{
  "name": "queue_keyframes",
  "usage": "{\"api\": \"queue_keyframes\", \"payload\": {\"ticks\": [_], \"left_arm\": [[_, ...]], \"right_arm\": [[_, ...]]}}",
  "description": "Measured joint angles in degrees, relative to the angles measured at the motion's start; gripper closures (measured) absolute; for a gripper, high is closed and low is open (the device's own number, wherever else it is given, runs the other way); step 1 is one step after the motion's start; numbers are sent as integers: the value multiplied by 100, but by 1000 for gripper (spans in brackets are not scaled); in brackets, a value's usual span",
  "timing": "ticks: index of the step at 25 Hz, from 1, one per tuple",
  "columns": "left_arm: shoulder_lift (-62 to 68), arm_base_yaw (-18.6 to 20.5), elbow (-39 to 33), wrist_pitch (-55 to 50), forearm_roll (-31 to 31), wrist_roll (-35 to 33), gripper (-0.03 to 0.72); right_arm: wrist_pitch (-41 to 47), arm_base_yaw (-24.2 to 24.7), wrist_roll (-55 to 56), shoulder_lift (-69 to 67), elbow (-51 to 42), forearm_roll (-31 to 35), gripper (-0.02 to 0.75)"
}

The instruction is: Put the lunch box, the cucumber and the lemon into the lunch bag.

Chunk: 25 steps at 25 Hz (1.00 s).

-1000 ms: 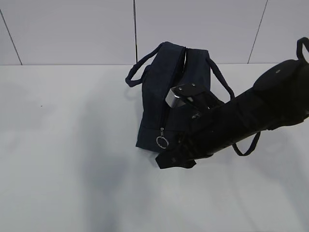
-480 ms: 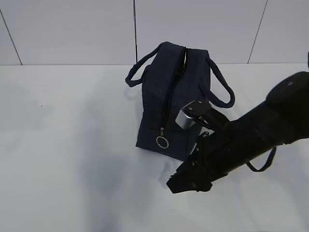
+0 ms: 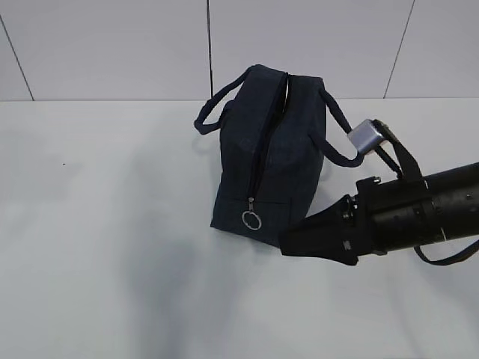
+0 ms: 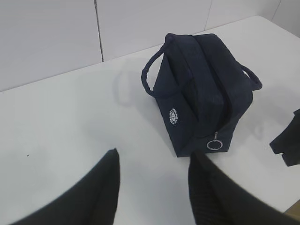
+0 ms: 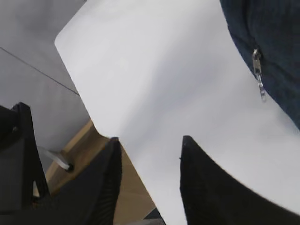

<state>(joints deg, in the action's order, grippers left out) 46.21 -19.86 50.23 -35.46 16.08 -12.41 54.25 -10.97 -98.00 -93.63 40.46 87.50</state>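
Navy lunch bag [image 3: 273, 153] upright on white table [image 3: 97, 224], zipped, both tools, left tool [image 4: 152, 185] and right tool [image 5: 149, 180], parted and empty.

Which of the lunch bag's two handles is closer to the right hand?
The handle on the lunch bag's right side, looping toward the right hand; the other handle sits left.

White tabletop [image 3: 112, 224], matte and uniform, its far edge meeting a pale panelled wall. A single item rests directly on it: the lunch bag [image 3: 269, 149], a boxy dark navy fabric bag standing upright nearer the far edge than the near one, zipper running over its top and down the near end, metal ring pull [image 3: 251, 220] hanging just above the surface.
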Motion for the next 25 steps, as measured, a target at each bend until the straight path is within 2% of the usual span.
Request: {"api": "queue_keyframes", "payload": {"ticks": [5,10,14,18,25], "left_arm": [[0,0,0,13,0,0,347],[0,0,0,35,0,0,347],[0,0,0,47,0,0,348],[0,0,0,90,0,0,351],[0,0,0,142,-11,0,362]], "right_arm": [[0,9,-342,-194,0,674,423],[0,9,-1432,-229,0,556,413],[0,9,-2446,-315,0,515,315],[0,9,-2925,-623,0,546,220],[0,9,-3783,-1125,0,1317,199]]}}
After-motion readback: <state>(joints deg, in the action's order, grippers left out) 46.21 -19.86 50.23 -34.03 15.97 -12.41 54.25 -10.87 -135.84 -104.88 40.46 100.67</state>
